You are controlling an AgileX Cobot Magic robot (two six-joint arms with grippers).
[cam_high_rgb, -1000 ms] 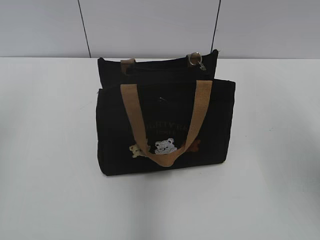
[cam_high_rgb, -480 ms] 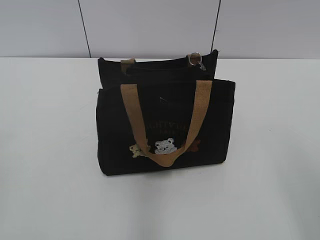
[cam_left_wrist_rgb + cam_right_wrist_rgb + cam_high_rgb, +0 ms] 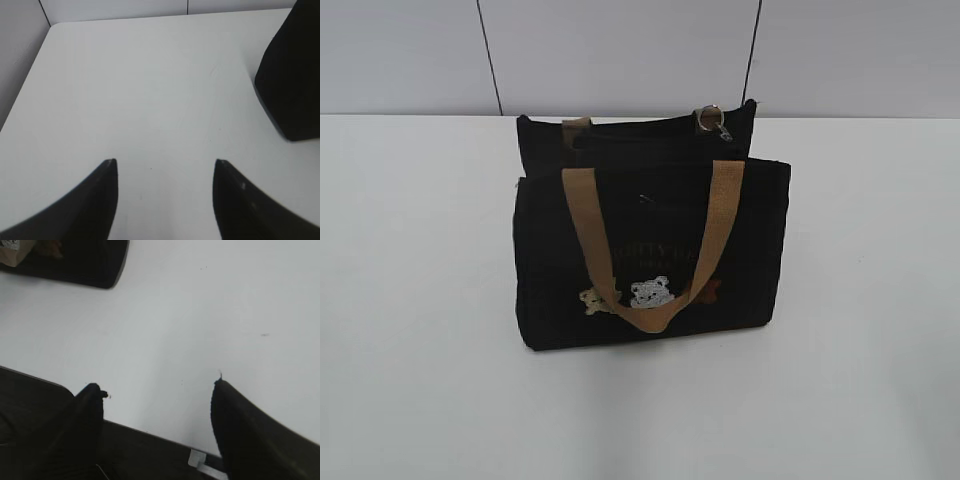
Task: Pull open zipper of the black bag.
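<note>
Both pincers stand open over bare white tabletop [image 3: 420, 300], holding nothing. Left pincer [image 3: 165, 167] has the black bag [image 3: 650, 245] off to its far right, well apart (only one corner shows, cut off by the frame edge). Right pincer [image 3: 157, 387] sees a bag corner at far left, also cropped. Neither appears in the exterior view. Lettering on the bag's front is too faint to read. Farther back, the zipper [image 3: 640, 128] runs along the top edge, its silver ring pull [image 3: 711, 117] at the right end.
</note>
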